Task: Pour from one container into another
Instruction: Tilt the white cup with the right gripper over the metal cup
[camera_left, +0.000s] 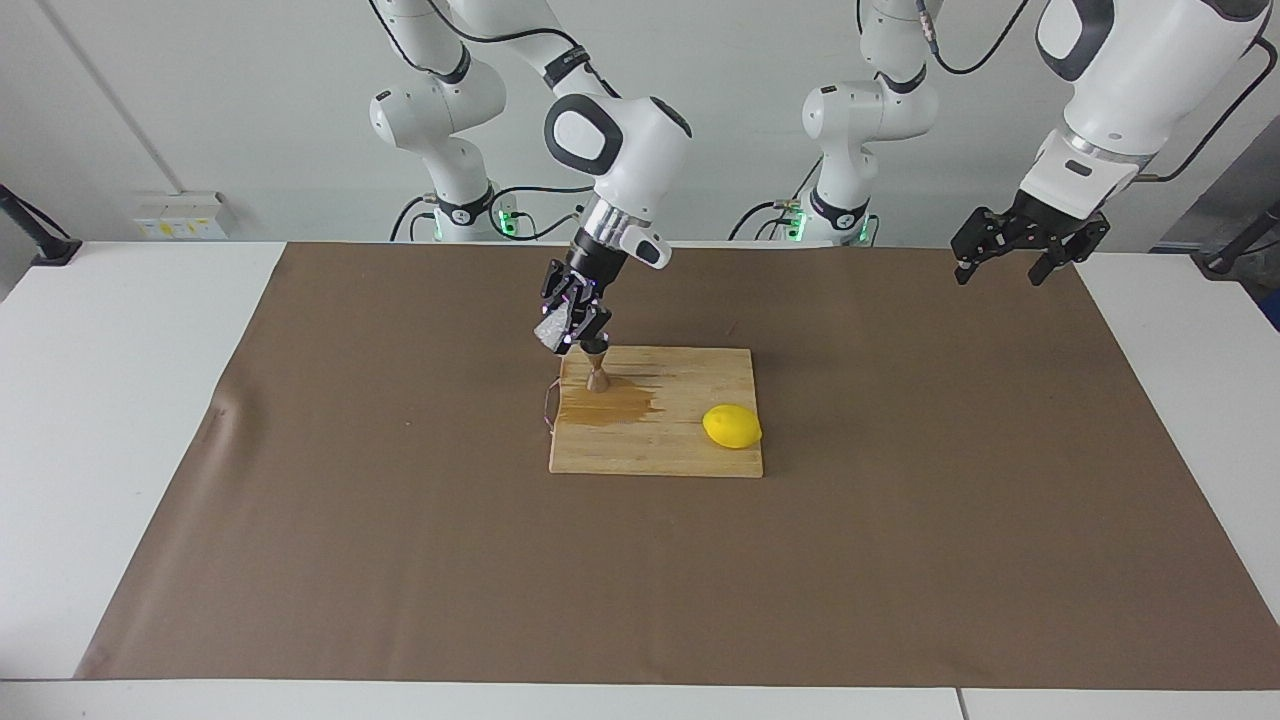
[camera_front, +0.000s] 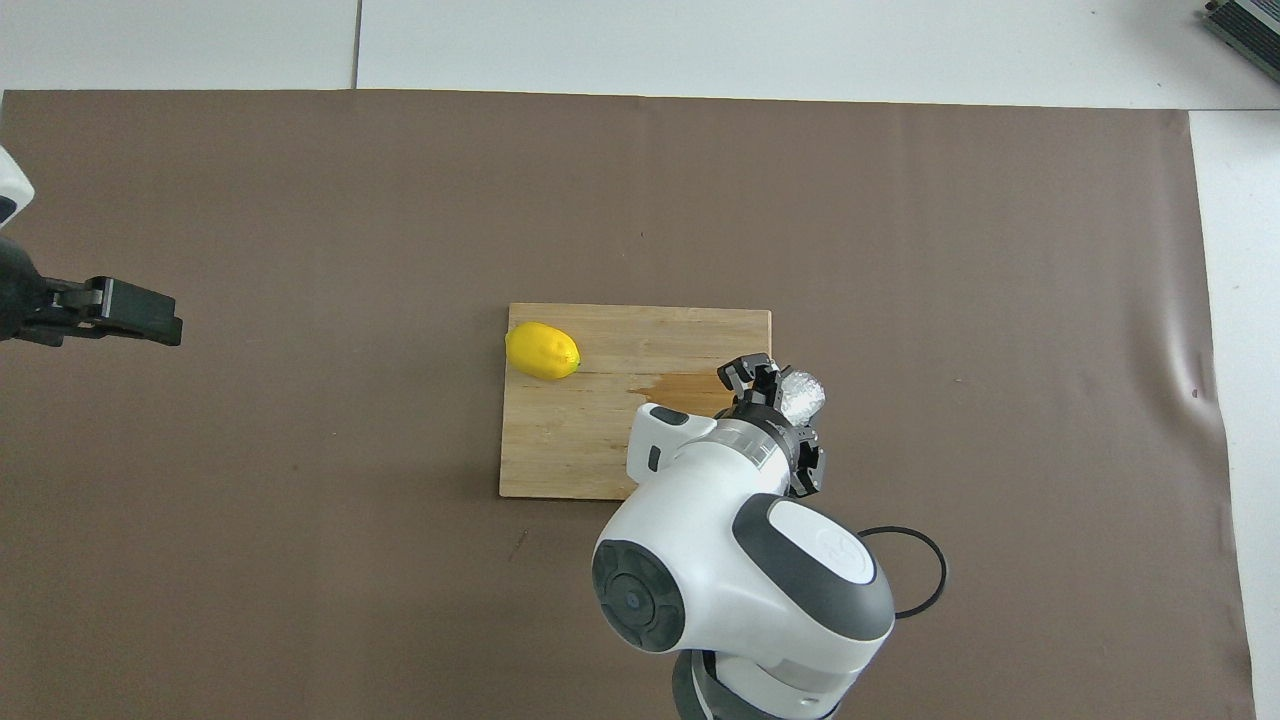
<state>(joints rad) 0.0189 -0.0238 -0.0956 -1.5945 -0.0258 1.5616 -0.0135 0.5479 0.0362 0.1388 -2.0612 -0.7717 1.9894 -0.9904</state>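
The right gripper (camera_left: 568, 325), clamped on the ribbed glass cup (camera_left: 550, 337), holds it just above the jigger (camera_left: 597, 376) on the cutting board (camera_left: 690, 450) to pour, while the left gripper (camera_left: 1008, 258) waits well off the board, jaws apart.

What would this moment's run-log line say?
right gripper: shut on glass cup, over jigger | left gripper: open, waiting | wet patch on board

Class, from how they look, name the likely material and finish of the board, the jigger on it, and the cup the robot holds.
Board: likely bamboo or wood, matte; pale strips, wet stain.
Jigger: probably metal; brownish sheen, finish unclear.
Cup: seemingly clear ribbed glass, glinting whitish.
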